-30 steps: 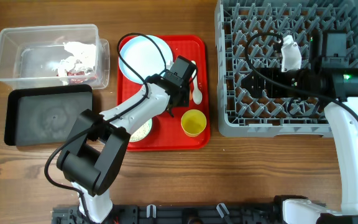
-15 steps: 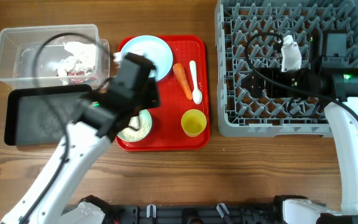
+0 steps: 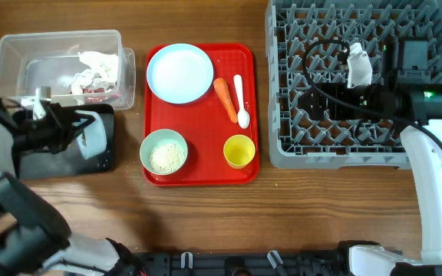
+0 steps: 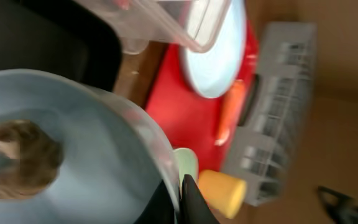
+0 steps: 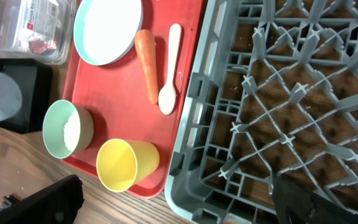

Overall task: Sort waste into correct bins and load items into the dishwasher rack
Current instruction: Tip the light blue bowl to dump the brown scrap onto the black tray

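Since the left fingers (image 4: 194,205) pinch the rim of the blue bowl (image 4: 92,124), brown lump (image 4: 20,158) inside, tip it steeply so the lump drops onto the black tray (image 3: 60,163) beneath them; the right fingers (image 5: 42,199) hang wide apart above the rack (image 5: 291,81).

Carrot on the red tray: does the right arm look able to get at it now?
Probably yes: the carrot lies uncovered beside the white spoon, and the left claw holds the pale blue bowl well away.
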Available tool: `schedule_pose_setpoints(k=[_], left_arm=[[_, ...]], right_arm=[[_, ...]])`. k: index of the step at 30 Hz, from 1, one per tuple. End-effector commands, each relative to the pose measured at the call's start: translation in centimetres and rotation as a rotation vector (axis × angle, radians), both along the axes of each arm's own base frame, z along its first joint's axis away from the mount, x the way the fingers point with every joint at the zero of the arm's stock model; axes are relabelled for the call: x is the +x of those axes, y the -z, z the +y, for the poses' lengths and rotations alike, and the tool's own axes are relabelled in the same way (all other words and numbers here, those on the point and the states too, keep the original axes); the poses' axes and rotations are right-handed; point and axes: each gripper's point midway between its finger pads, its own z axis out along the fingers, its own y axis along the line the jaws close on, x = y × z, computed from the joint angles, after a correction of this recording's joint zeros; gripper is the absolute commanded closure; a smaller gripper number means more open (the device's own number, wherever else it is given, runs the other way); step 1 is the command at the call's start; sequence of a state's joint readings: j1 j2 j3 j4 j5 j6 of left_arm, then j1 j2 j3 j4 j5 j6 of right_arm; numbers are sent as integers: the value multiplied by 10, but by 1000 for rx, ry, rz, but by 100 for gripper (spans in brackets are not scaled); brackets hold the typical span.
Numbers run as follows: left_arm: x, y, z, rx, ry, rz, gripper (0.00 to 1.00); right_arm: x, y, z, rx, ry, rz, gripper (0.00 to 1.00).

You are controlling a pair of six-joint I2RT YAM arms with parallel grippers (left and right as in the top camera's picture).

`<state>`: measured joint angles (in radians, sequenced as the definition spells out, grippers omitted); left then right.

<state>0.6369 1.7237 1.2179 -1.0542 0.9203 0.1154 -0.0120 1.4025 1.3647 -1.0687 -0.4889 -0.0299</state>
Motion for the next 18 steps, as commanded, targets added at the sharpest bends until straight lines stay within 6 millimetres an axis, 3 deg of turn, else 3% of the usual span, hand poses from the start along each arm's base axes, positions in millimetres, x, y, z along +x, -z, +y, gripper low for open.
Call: schedule_pose_setpoints(k=[1,3,6,10,14,18], left_arm=[[12,-6,2,-306,-38,-148,96],[14,-7,4,-401,-72,-148,96],[17,-30,5,-524,-113,-208,96],[18,-39,11,-573,-142,-235,96],[12,-51,37,-633,-239,-275,96],[2,-53,50,-677,-311,-235,96]], right_arm=[[2,1,0,-6,4,3,0],[2,1,0,-6,5,2,0],[2,1,0,-6,5,2,0],[2,1,0,-6,4,3,0],[2,1,0,-7,4,2,0],[1,2,0,-7,4,5,0]])
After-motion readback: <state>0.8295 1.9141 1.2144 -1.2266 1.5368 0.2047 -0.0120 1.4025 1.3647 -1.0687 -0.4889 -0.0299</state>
